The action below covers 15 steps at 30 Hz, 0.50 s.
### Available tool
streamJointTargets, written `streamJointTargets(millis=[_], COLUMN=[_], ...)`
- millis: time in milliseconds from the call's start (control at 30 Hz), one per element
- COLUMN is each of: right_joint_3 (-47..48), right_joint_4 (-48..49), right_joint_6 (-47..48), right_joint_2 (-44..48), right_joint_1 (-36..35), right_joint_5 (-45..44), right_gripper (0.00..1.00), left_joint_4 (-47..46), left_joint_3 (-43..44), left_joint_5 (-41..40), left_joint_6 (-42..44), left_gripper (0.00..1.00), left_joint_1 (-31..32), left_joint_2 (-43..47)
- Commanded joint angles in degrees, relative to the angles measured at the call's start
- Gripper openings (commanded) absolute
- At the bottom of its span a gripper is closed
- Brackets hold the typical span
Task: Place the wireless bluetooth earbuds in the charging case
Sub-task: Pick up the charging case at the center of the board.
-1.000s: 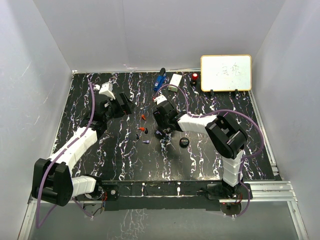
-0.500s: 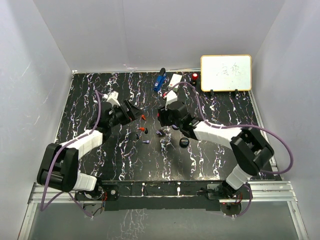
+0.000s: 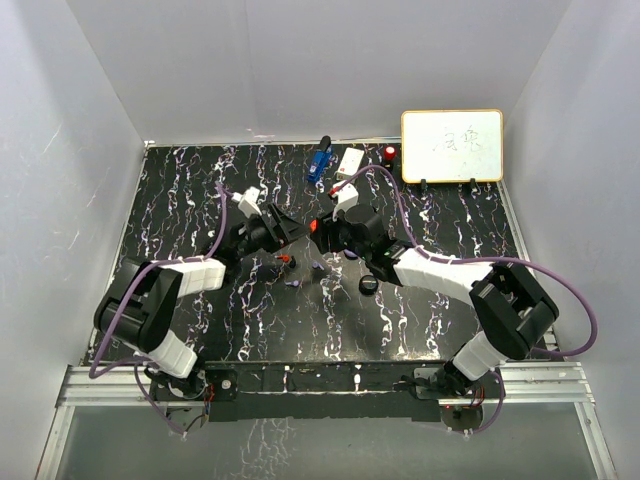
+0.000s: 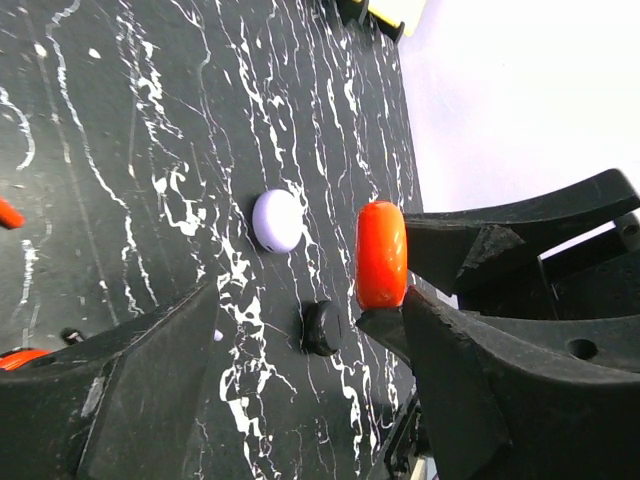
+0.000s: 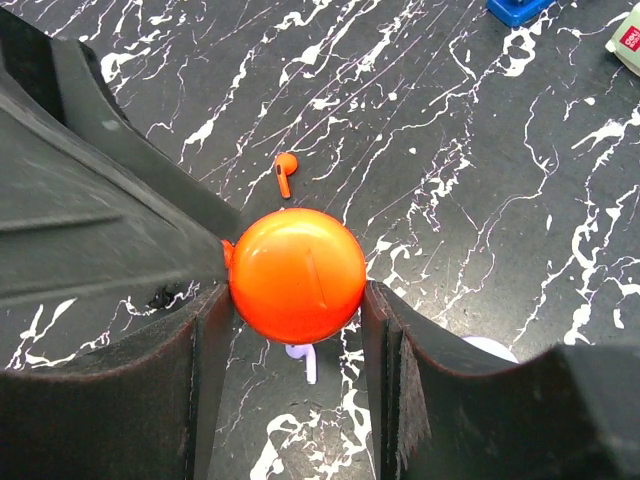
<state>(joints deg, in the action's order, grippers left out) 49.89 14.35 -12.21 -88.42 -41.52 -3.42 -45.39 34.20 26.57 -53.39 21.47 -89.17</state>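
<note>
Right gripper (image 5: 293,300): closed on the orange charging case (image 5: 297,275), which is held clear of the surface (image 5: 480,180) between both fingers.
Left gripper (image 4: 310,292): jaws are seen standing wide, with nothing gripped; the orange charging case is pictured just beside its right-hand finger.
Top view alone: both arms are shown meeting over the middle of the surface, with a whiteboard (image 3: 452,146), a blue object (image 3: 318,163) and a white box (image 3: 351,161) lined up at the far edge.
Left wrist view alone: the held case is shown edge-on; a lavender case (image 4: 277,220) and a black case (image 4: 322,327) are seen lying apart on the surface beyond it.
Right wrist view alone: the round face of the held case is shown; a red earbud (image 5: 285,174) is seen lying loose just beyond it, and a lavender earbud (image 5: 305,362) is partly hidden beneath it.
Cases counted: three, one each in orange, lavender and black.
Earbuds counted: one red and two lavender are made out on the surface between the arms in the top view; black ones cannot be told against the dark marbling.
</note>
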Motion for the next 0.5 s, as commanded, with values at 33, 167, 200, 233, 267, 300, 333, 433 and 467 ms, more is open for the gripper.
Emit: streamJointTargets(millis=[33, 167, 200, 233, 267, 300, 333, 433, 467], right_joint_3=[0.2, 0.4, 0.4, 0.4, 0.4, 0.3, 0.4, 0.5, 0.4], right_joint_4=[4.2, 3.9, 3.9, 4.0, 4.1, 4.2, 4.2, 4.2, 4.3], right_joint_6=[-0.1, 0.1, 0.1, 0.1, 0.1, 0.1, 0.1, 0.1, 0.0], right_joint_2=[1.2, 0.6, 0.5, 0.6, 0.6, 0.6, 0.5, 0.3, 0.3], right_joint_1=[-0.2, -0.3, -0.4, -0.4, -0.4, -0.4, -0.5, -0.5, -0.5], right_joint_5=[0.7, 0.7, 0.9, 0.9, 1.1, 1.2, 1.4, 1.6, 1.6], right_gripper=[0.36, 0.36, 0.36, 0.36, 0.36, 0.36, 0.36, 0.36, 0.36], left_joint_4=[-4.5, -4.9, -4.7, -4.5, -4.6, -4.7, -4.9, -5.5, -5.7], left_joint_3=[3.3, 4.0, 4.3, 4.5, 4.7, 5.0, 5.1, 5.3, 5.3], left_joint_5=[-0.7, -1.9, -2.1, -2.2, -2.3, -2.4, -2.5, -2.6, -2.7], left_joint_6=[-1.6, -2.0, -1.9, -1.9, -1.9, -1.9, -2.0, -2.2, -2.2], left_gripper=[0.7, 0.68, 0.68, 0.67, 0.67, 0.67, 0.66, 0.62, 0.61], left_joint_1=[3.2, 4.1, 4.3, 4.4, 4.5, 4.7, 4.8, 5.3, 5.4], left_joint_2=[-1.9, -2.3, -2.4, -2.5, -2.6, -2.8, -2.9, -3.3, -3.4])
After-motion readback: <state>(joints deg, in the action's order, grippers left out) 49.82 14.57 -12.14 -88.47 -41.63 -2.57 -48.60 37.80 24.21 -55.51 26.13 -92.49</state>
